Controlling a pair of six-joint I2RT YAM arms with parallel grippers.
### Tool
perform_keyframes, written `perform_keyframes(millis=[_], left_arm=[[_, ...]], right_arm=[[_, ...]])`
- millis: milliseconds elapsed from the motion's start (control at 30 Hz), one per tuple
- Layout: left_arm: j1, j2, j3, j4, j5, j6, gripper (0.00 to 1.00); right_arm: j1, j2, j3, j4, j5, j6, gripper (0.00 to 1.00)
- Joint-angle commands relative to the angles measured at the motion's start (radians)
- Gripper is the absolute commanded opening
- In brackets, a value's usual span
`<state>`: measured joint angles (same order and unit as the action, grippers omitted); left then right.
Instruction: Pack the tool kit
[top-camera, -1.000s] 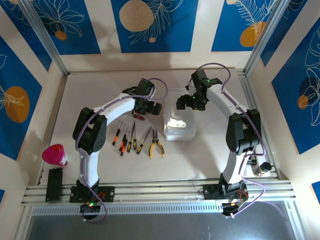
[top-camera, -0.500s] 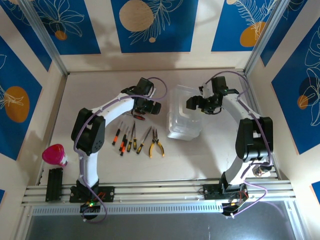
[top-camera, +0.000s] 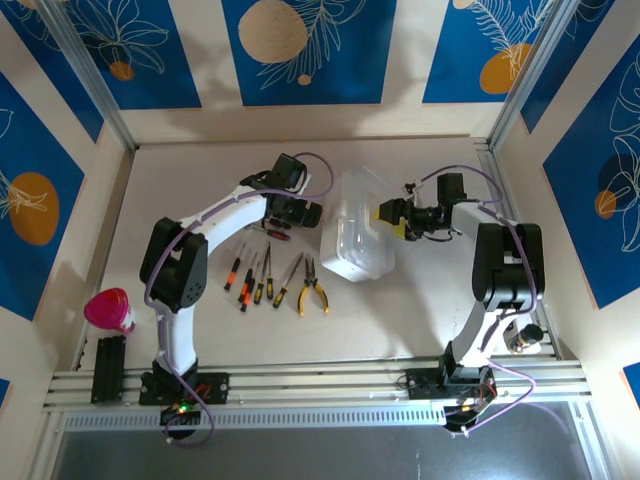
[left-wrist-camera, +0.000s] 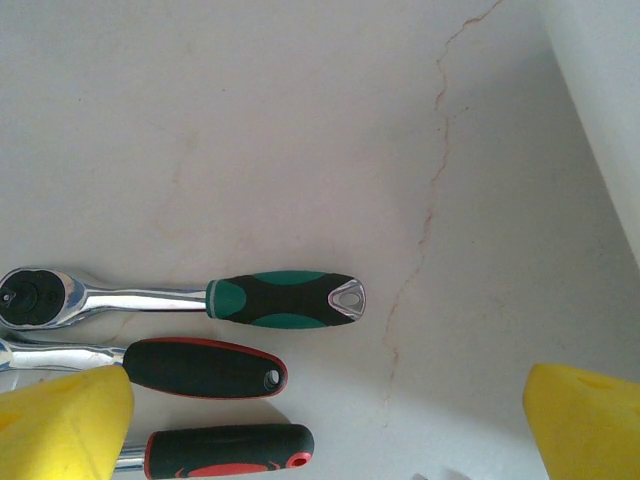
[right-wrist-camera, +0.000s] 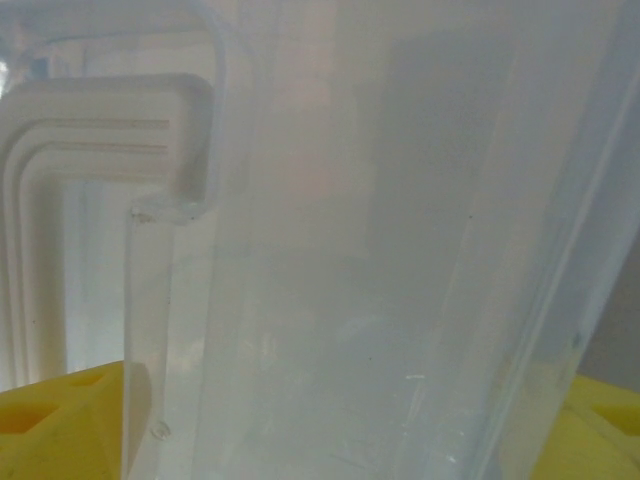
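My right gripper (top-camera: 393, 216), fingers spread, straddles the right wall of the clear case (top-camera: 352, 240) at mid-table; my left gripper (top-camera: 298, 213), fingers apart, hangs over the wrench (left-wrist-camera: 150, 297). Light, slick, flexible plastic, I judge: grip the white handle (right-wrist-camera: 100, 130).

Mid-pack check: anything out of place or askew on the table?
The clear plastic case sits skewed, not square to the edges of the table, and looks tipped. The pink cup at the near-left corner isn't a tool. The hand tools lie in a tidy row.
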<state>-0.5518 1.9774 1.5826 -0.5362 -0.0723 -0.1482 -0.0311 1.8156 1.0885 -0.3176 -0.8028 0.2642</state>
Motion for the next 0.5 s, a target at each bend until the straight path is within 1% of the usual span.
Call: perform_keyframes(millis=[0,167,467], left_arm=[[0.007,-0.040,-0.005,-0.019,-0.004,0.010,1.00],[0.009,-0.043,-0.006,-0.025,-0.004,0.011,1.00],[0.007,-0.036,-0.006,-0.028,0.002,0.008,1.00]], right_arm=[[-0.007,0.061,0.010,-0.030,-0.010,-0.023,0.90],[-0.024,0.090,0.034,-0.078,0.016,-0.066,0.95],[-0.031,0.070,0.076,-0.140,0.045,-0.091,0.96]])
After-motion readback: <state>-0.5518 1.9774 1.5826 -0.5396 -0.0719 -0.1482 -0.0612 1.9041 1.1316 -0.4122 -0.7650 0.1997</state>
